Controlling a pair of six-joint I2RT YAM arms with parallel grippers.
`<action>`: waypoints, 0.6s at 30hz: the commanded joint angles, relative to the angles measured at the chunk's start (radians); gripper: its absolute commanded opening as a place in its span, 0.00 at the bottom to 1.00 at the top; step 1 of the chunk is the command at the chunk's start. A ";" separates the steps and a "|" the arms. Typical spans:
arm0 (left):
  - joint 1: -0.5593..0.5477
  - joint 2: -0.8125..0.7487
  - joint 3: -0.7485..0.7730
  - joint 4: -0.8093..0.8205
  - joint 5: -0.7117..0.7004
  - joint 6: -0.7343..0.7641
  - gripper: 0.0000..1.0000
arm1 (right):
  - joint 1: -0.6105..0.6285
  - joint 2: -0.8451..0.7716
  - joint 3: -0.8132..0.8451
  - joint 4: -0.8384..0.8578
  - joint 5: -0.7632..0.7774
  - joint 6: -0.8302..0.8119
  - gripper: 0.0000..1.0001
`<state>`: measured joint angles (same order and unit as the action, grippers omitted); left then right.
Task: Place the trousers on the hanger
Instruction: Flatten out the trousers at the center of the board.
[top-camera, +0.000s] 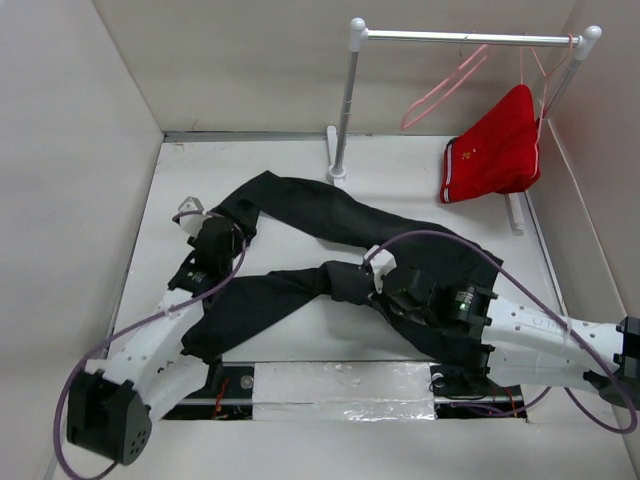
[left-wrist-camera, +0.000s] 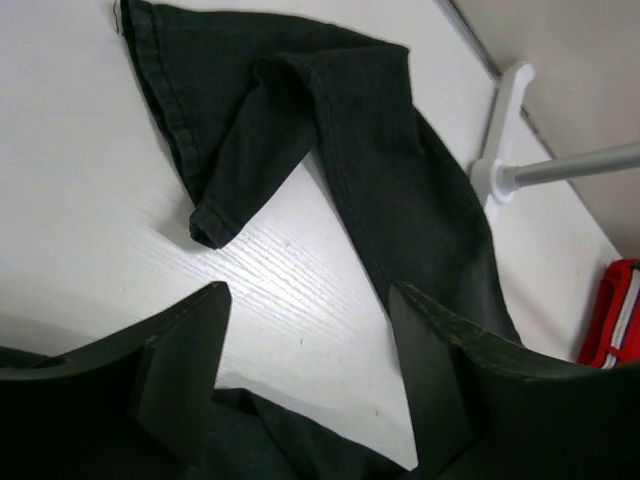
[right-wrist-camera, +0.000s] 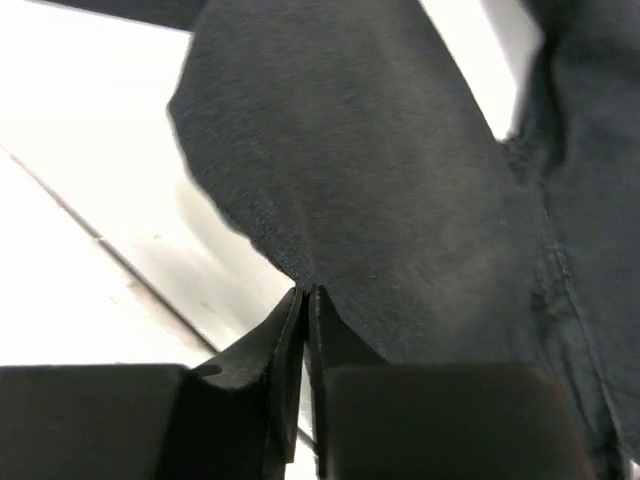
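Note:
The black trousers (top-camera: 330, 255) lie spread across the table, one leg running up to the left and the other folded toward the front. My left gripper (top-camera: 225, 238) is open over the upper leg. In the left wrist view its fingers (left-wrist-camera: 185, 350) straddle bare table, with the leg hem (left-wrist-camera: 290, 120) just ahead. My right gripper (top-camera: 368, 283) is shut on an edge of the trousers' fabric (right-wrist-camera: 400, 190) near the crotch, its fingertips (right-wrist-camera: 300, 310) pinched together. The pale-pink hanger (top-camera: 445, 88) hangs empty and tilted on the rail.
A white rack with a rail (top-camera: 460, 38) stands at the back; its post base (top-camera: 337, 172) sits just behind the trousers and shows in the left wrist view (left-wrist-camera: 500, 150). Red shorts (top-camera: 495, 155) hang on a second pink hanger at the right. Walls enclose the table.

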<state>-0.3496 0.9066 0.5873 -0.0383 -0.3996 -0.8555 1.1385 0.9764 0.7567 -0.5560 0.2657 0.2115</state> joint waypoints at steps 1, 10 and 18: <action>0.050 0.150 0.035 0.067 0.028 -0.043 0.60 | -0.003 0.011 0.020 -0.018 0.067 0.034 0.22; 0.296 0.376 0.042 0.291 0.123 -0.120 0.57 | -0.078 0.021 0.092 0.165 0.067 -0.112 0.44; 0.351 0.607 0.144 0.284 0.183 -0.139 0.51 | -0.121 0.134 0.098 0.344 -0.059 -0.172 0.02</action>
<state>-0.0078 1.4876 0.6815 0.2131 -0.2592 -0.9813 1.0172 1.0859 0.8223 -0.3195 0.2543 0.0708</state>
